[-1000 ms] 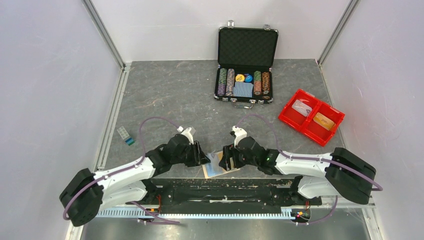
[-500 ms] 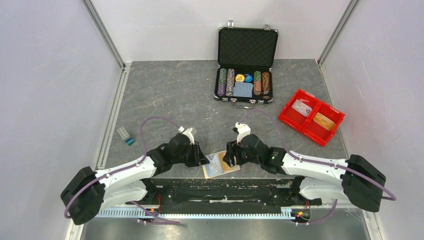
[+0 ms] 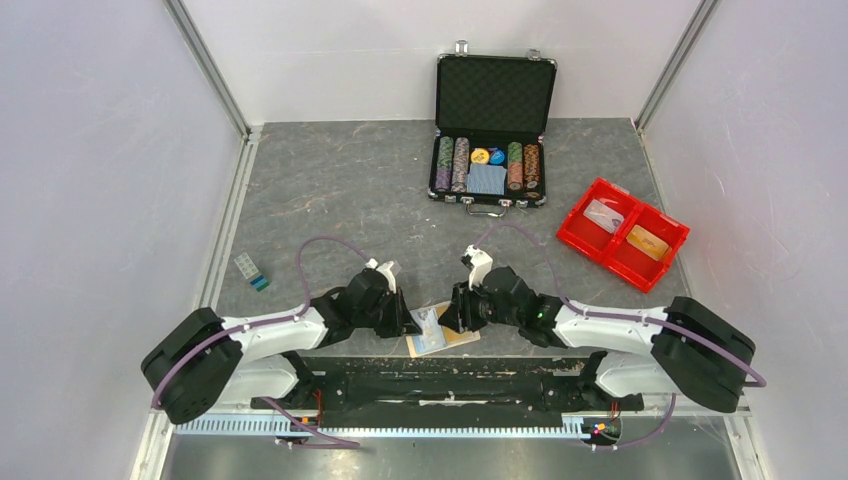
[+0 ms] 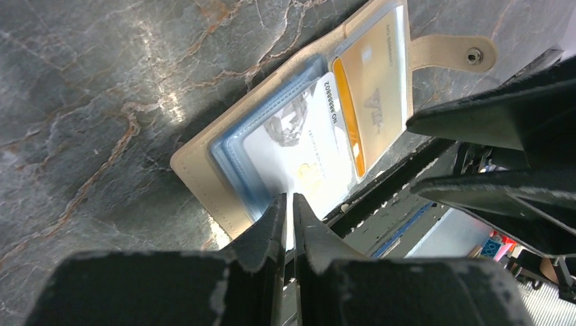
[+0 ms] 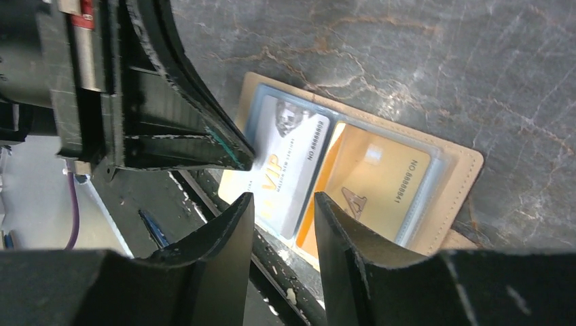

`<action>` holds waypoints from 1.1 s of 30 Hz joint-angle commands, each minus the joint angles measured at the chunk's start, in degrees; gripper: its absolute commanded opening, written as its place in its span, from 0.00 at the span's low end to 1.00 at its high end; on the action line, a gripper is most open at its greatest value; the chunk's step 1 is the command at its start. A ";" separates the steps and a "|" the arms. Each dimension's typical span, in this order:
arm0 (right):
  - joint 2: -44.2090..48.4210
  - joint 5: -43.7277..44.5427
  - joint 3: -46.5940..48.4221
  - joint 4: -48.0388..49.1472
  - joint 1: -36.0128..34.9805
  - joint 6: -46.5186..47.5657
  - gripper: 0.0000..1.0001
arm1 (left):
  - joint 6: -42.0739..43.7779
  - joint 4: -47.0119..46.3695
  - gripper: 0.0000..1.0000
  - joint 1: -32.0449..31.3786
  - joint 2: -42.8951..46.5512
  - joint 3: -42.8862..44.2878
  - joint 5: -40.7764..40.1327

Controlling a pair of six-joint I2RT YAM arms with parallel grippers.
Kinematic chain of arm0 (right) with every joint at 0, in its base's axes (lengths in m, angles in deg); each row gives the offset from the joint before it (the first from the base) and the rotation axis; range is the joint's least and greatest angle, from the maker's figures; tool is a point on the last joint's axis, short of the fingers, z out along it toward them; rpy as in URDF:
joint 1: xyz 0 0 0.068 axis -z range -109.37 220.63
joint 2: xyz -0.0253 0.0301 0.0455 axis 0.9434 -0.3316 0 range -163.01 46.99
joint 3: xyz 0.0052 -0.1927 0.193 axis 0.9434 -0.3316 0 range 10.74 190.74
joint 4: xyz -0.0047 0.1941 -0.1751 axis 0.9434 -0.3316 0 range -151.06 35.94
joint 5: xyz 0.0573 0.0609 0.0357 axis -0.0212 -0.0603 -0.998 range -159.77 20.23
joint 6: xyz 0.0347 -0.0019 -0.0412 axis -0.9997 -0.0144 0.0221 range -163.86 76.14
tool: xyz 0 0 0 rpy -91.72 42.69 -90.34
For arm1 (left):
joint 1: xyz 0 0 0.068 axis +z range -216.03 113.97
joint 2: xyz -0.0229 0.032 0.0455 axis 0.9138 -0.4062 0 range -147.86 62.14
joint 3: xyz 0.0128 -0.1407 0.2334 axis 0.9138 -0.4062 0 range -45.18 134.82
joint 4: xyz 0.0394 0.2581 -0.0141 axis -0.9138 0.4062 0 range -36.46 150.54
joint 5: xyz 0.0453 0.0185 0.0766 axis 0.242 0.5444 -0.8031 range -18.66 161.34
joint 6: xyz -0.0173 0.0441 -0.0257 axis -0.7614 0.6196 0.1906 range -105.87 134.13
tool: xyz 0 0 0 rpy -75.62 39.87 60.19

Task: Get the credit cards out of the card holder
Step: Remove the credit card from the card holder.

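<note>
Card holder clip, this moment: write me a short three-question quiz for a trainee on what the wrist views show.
1. True or false: the card holder lies folded shut with its snap tab fastened.
2. Which claw has its fingers clearly apart? A) left B) right C) neither
3. How many cards does it hold, and in what colours?
Key:
1. False. The card holder lies open and the snap tab is undone.
2. B. The right claw is open. The left claw is shut, with its tips at the pale card.
3. Two: the pale card and the orange-yellow card.
</note>
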 commanded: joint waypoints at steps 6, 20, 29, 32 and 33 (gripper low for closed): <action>-5.23 -7.57 -3.49 11.87 1.82 -2.84 0.40 | 1.96 -2.95 0.14 -0.11 -2.37 -1.85 -0.30; -9.76 -8.11 -4.77 15.61 2.22 -3.16 0.37 | 1.78 -2.96 0.14 -0.11 -0.99 -3.62 -0.92; -10.88 -9.80 -6.50 19.97 2.95 -4.65 0.28 | 1.96 -3.22 0.15 -0.11 -1.33 -3.80 -0.94; -10.67 -10.37 -7.31 22.01 3.58 -5.40 0.22 | 1.95 -3.22 0.15 -0.11 -1.37 -3.80 -1.00; -10.62 -10.49 -7.57 22.42 3.74 -5.46 0.20 | 1.96 -3.30 0.15 -0.11 -1.35 -3.86 -1.02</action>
